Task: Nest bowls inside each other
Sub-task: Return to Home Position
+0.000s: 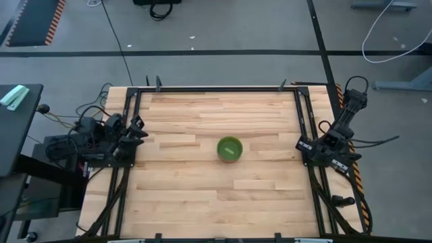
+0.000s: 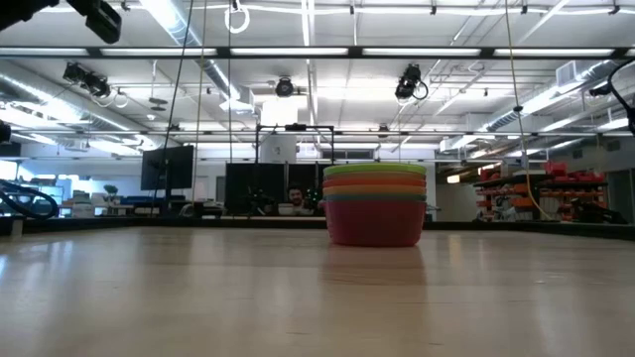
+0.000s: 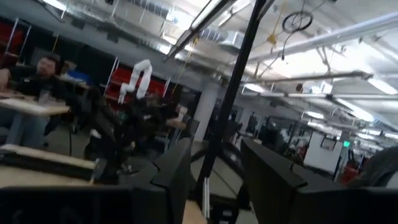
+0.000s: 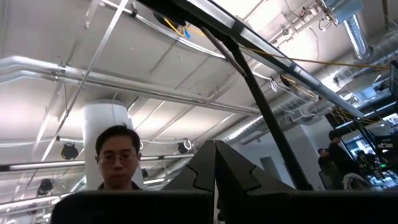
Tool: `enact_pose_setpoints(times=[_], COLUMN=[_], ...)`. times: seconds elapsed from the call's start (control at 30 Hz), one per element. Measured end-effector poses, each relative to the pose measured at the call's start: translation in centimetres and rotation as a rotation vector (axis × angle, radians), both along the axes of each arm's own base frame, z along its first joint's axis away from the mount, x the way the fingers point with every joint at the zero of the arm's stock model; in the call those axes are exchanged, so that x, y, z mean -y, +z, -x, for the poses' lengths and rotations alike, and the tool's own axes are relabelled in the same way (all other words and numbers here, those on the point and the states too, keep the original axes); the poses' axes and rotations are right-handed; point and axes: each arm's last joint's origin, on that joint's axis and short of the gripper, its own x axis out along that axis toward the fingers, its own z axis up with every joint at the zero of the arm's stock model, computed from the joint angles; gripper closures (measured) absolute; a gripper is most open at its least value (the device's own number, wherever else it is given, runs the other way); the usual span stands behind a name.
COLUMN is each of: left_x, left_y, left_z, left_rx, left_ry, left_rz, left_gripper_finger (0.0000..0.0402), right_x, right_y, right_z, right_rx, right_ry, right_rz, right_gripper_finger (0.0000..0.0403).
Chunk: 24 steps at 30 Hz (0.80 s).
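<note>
From above only a green bowl [image 1: 229, 149] shows, at the middle of the counter [image 1: 202, 196]; the low view reveals it as the top of a nested stack of bowls [image 2: 375, 206], an orange rim [image 2: 375, 184] beneath it and a pink-red bowl [image 2: 375, 228] at the bottom on the wood. The left arm [image 1: 120, 143] rests at the counter's left edge and the right arm [image 1: 329, 143] at its right, both well apart from the stack; the wrist views show the left jaws apart, the right jaws pressed together, both empty.
</note>
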Motion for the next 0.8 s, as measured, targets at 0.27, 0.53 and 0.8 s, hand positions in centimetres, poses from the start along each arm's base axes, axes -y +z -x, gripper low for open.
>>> enact_pose_setpoints(times=[0.27, 0.53, 0.8], left_x=[-0.1, -0.1, -0.3], left_y=[-1.1, -1.4, -1.9], left_z=[-0.4, -0.5, -0.6], left_rx=[-0.116, -0.135, -0.191], left_ry=[0.015, 0.055, 0.098], left_rz=[-0.01, -0.072, -0.055], left_gripper_finger=[0.0262, 0.025, 0.0255], right_x=[-0.5, -1.2, -0.5], right_y=[-0.7, -2.3, -2.9], right_z=[-0.4, -1.1, -2.1], right_rx=[-0.059, -0.205, -0.287], right_ry=[0.0, -0.045, -0.219], right_rz=[0.076, 0.215, 0.246], right_gripper_finger=[0.0387, 0.0387, 0.0387])
